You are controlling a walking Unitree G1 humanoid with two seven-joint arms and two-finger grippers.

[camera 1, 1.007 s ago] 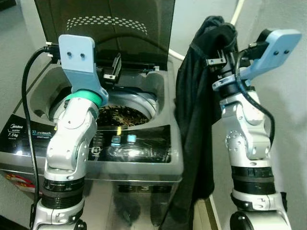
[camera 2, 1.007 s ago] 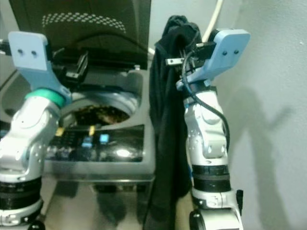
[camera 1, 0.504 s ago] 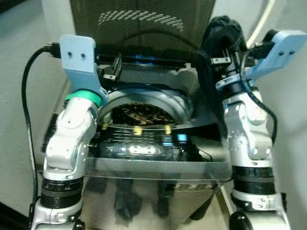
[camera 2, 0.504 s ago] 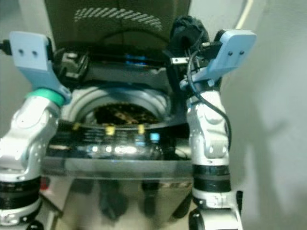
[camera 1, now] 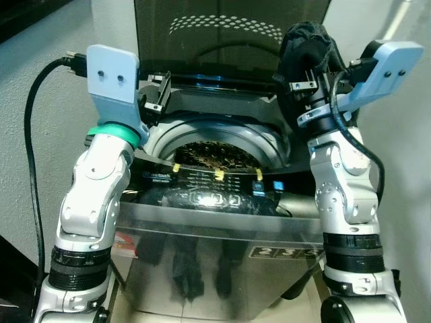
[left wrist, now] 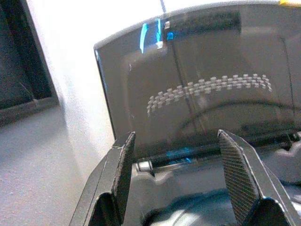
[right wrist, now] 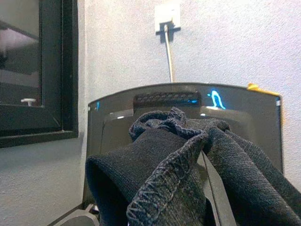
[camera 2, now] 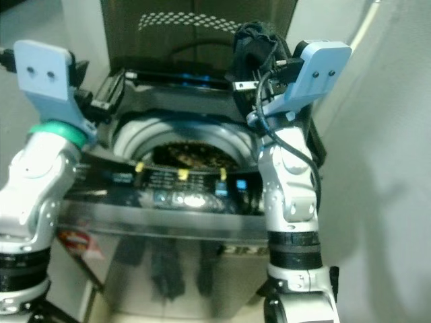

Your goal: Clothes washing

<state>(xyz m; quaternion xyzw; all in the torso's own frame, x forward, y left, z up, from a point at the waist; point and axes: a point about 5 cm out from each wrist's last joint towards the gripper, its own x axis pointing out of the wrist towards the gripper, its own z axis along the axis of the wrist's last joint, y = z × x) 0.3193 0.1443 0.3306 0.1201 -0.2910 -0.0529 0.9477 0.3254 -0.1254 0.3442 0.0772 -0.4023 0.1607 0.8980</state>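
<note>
A top-loading washer (camera 1: 222, 222) stands with its lid (camera 1: 229, 33) raised. The right gripper (camera 1: 304, 86) pinches a black garment (camera 1: 306, 47) above the washer's right rear corner. The left gripper (camera 1: 156, 97), fingers (left wrist: 123, 165) spread and empty, hovers over the tub's left rear.

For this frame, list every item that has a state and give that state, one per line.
Washing machine lid: raised, standing upright at the back.
Drum: uncovered, with some laundry already inside.
Control panel: lit.
Dark garment: bunched, held up at the machine's right rear corner.
Right gripper: shut on the dark garment.
Left gripper: open, holding nothing, near the lid's hinge.
</note>
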